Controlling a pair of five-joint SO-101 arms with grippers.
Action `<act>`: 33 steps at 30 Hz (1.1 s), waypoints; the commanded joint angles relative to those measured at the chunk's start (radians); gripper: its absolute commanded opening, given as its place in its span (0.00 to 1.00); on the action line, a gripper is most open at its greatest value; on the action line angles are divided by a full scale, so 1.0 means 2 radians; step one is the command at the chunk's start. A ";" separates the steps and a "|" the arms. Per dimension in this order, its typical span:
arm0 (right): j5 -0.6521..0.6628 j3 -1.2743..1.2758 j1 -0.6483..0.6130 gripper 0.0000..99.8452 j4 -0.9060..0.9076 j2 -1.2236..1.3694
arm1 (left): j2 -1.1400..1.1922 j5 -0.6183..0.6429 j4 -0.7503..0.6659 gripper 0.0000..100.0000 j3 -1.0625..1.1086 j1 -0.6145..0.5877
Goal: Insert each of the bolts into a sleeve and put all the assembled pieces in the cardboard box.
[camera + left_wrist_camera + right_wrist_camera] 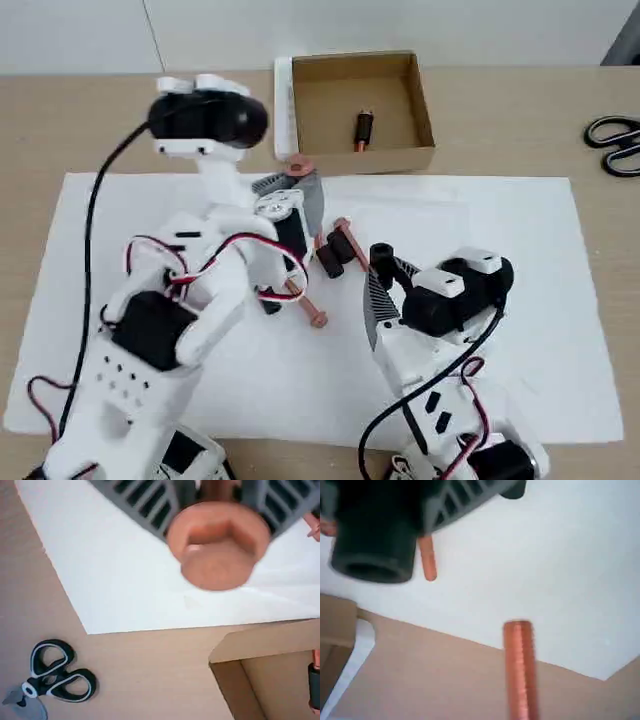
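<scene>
My left gripper [297, 180] hangs just in front of the cardboard box [425, 110], shut on a copper bolt [300, 167]. That bolt's hexagonal head [217, 545] sticks out from between the grey jaws of the left gripper [217, 495]. My right gripper [381, 264] is over the middle of the paper, shut on a black sleeve [381, 256], whose open bore [370, 567] faces outward. One assembled piece [364, 129] lies inside the box. Loose sleeves with a bolt [338, 248] and another bolt [308, 306] lie on the paper between the arms.
White paper [500, 300] covers the table. Scissors [615, 143] lie on bare wood at the far right. A threaded copper shaft [520, 670] rises close in the right wrist view.
</scene>
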 commanded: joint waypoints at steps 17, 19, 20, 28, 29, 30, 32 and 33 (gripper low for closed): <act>0.035 0.029 -0.080 0.00 -0.011 -0.004 | 0.005 0.026 -0.018 0.01 -0.008 0.035; 0.035 0.029 -0.080 0.00 -0.011 -0.004 | 0.005 0.026 -0.011 0.01 -0.008 0.037; 0.035 0.029 -0.080 0.00 -0.012 -0.004 | 0.005 0.026 -0.010 0.01 -0.008 0.038; 0.035 0.029 -0.080 0.00 -0.014 -0.004 | 0.008 0.026 -0.009 0.01 -0.007 0.038; 0.035 0.029 -0.080 0.00 -0.014 -0.004 | 0.008 0.026 -0.009 0.01 -0.007 0.038; 0.035 0.029 -0.080 0.00 -0.014 -0.004 | 0.008 0.027 -0.009 0.01 -0.007 0.038; 0.035 0.029 -0.080 0.00 -0.014 -0.004 | 0.008 0.036 -0.009 0.01 -0.007 0.038; 0.035 0.029 -0.080 0.00 -0.014 -0.004 | 0.008 0.038 -0.008 0.01 -0.007 0.038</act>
